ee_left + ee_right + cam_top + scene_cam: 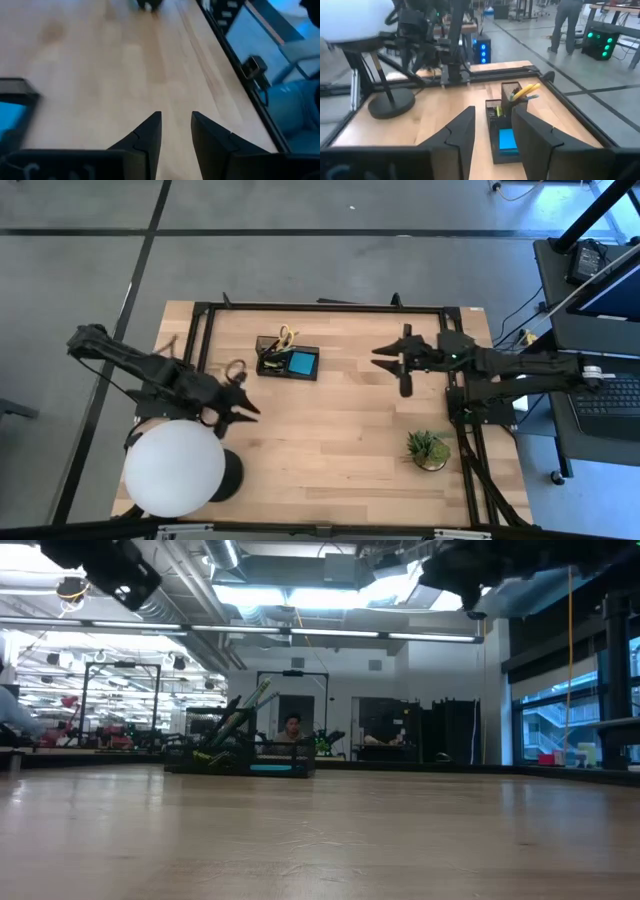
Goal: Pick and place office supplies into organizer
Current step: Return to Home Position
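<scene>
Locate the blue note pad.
High view: the note pad lies in the organizer, its right-side compartment, beside the scissors, near the table's upper edge.

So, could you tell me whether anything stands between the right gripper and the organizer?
Nothing visible does. Only bare tabletop lies between the right gripper and the organizer; the plant and lamp stand well aside.

No legible text, label or number anywhere.
</scene>
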Controlling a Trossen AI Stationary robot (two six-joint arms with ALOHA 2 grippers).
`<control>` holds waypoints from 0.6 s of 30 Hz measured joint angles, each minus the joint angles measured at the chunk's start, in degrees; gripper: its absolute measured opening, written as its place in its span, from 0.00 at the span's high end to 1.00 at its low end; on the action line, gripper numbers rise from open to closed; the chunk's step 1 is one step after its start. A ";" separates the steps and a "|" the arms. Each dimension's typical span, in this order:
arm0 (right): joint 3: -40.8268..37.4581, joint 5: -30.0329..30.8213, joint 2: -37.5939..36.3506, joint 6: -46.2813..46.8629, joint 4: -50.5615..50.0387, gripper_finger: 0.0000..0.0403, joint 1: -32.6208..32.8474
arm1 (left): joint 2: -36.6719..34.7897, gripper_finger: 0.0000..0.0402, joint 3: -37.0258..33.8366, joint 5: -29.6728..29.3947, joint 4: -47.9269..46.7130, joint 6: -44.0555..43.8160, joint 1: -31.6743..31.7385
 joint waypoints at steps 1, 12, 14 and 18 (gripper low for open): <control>-1.26 0.01 -1.80 0.86 0.20 0.67 -0.03 | -2.03 0.75 0.00 -0.79 -1.07 0.60 0.42; -15.16 0.14 -16.82 0.91 2.19 0.67 -0.36 | -18.29 0.75 -0.02 -3.40 -6.24 7.74 3.37; -17.65 0.13 -18.95 0.87 3.12 0.67 -0.84 | -20.57 0.75 -0.02 -3.48 -6.73 9.11 3.87; -22.55 0.16 -23.15 1.07 4.07 0.67 -2.86 | -24.24 0.75 -0.02 -3.87 -6.88 11.56 5.74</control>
